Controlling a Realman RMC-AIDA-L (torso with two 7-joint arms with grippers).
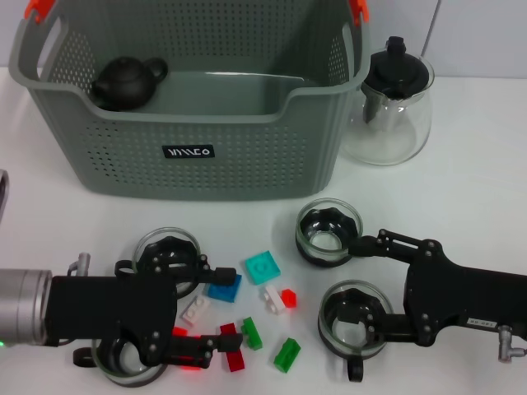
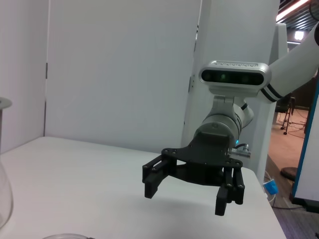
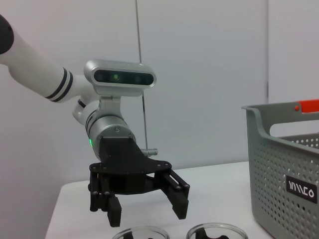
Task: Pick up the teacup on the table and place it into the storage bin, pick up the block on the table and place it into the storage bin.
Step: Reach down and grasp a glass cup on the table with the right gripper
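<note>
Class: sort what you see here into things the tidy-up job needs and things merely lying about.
Job: storage bin; four glass teacups, e.g.; blocks, e.g. teal, blue; left gripper; right gripper.
Lying about: black teapot in bin; glass teapot.

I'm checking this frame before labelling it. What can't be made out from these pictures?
- Head view: the left gripper covers part of two teacups and some blocks.
- Head view: the storage bin has its far rim cut by the top edge; its front wall hides the near part of its floor.
- Head view: the right gripper overlaps the nearer right teacup.
</note>
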